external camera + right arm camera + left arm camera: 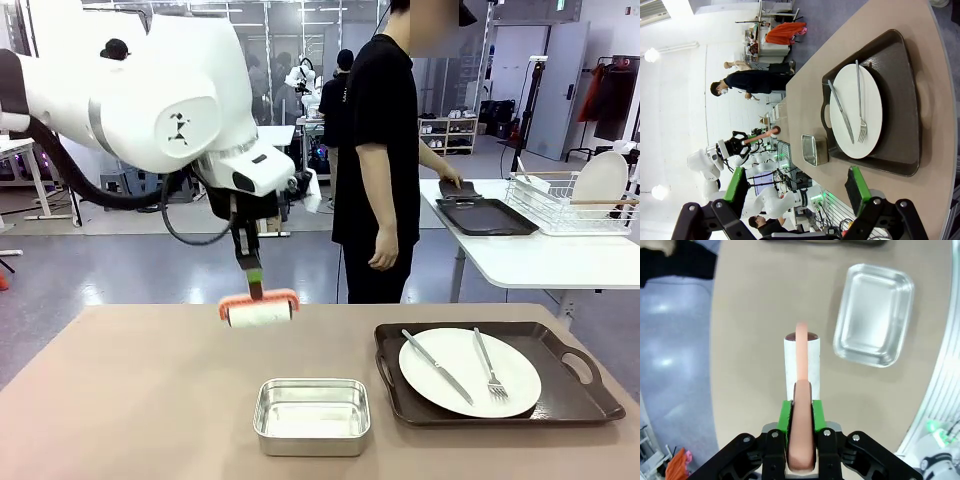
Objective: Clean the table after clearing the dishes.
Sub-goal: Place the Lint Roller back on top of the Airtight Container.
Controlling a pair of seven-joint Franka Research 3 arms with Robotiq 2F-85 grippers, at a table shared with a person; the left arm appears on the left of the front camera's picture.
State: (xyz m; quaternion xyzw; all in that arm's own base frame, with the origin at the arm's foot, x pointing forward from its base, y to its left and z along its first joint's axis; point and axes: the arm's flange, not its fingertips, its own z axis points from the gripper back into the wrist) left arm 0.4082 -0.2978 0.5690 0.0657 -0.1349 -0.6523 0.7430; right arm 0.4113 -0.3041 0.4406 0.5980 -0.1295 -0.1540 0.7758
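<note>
My left gripper [247, 262] is shut on the orange handle of a white lint roller [258, 313], [802, 362], which hangs roller-down over the beige table [130, 400] near its far edge. The roller does not touch the top. On the right, a white plate [469, 372] with a knife [438, 366] and fork [489, 365] lies on a dark brown tray [570, 395]. My right gripper [796, 187] is open and holds nothing. It is well off from that plate [857, 111] and tray [900, 100].
A small steel pan [312, 415], [874, 315] sits near the front middle of the table. A person stands at the far side with a hand on another dark tray [485, 216] on a white table. A wire rack [560, 205] there holds a plate.
</note>
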